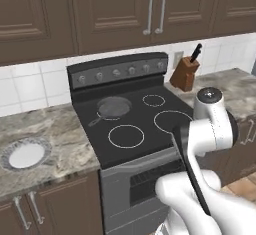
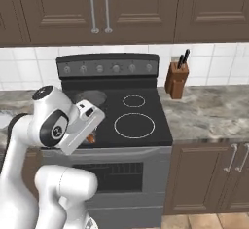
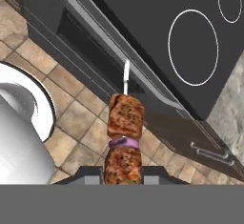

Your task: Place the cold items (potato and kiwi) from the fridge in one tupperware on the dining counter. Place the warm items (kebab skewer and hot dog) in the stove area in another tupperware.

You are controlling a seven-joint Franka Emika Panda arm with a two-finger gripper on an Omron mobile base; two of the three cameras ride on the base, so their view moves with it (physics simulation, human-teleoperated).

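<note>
My gripper (image 3: 123,174) is shut on the kebab skewer (image 3: 125,123), a stick of browned meat chunks with a purple ring between them and a thin metal tip pointing away from the hand. In the hand view the skewer hangs in front of the black stove (image 3: 190,32), over the oven door and the tiled floor. In the right base view the gripper (image 2: 89,134) sits at the stove's front left edge, and a bit of the orange-brown skewer (image 2: 91,138) peeks out beneath the hand.
A dark frying pan (image 1: 113,107) rests on the stove's (image 1: 150,124) rear left burner. A knife block (image 1: 185,71) stands on the marble counter to the right. A patterned plate (image 1: 25,154) lies on the left counter. Brown cabinets hang overhead.
</note>
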